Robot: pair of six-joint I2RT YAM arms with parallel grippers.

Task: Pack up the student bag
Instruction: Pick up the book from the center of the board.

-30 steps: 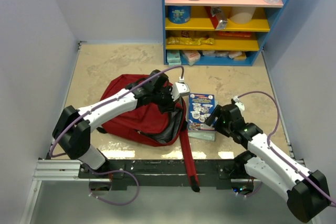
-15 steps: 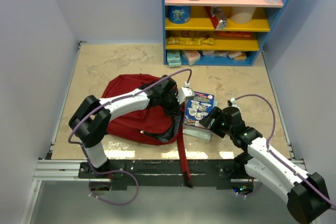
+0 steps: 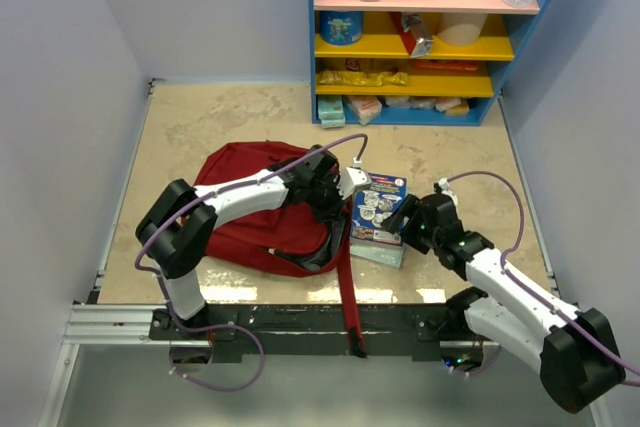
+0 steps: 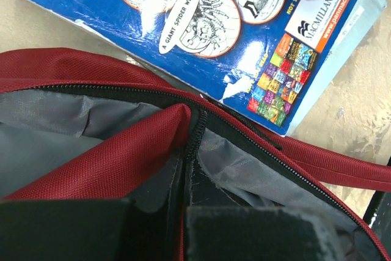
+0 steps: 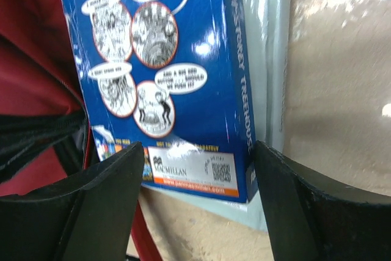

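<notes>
**Left pincer gripping bag mouth, right pincer open over book**

The left pincer (image 4: 159, 207) is pinching a fold at the open mouth of the bag (image 4: 91, 157), with its fingers closed on red cloth and lining. The right pincer (image 5: 198, 148) is hanging wide open over the near end of a blue book (image 5: 159, 59). One finger is sitting at the spine edge and the other over the cover; whether either is touching the book, cannot tell.

The bag is showing dark red woven cloth, a black zipper (image 4: 244, 136) running along the unzipped mouth, and grey lining inside. From above it is lying slumped on the table (image 3: 200, 127), left of centre, with the left arm reaching across it. Its mouth is facing right toward the book. Its long red strap (image 3: 345, 297) is trailing over the table's near edge.

The book is lying just beside the bag's mouth, resting on a pale flat folder or book (image 5: 269, 59). A colourful shelf (image 3: 420, 37) is standing at the far edge.
</notes>
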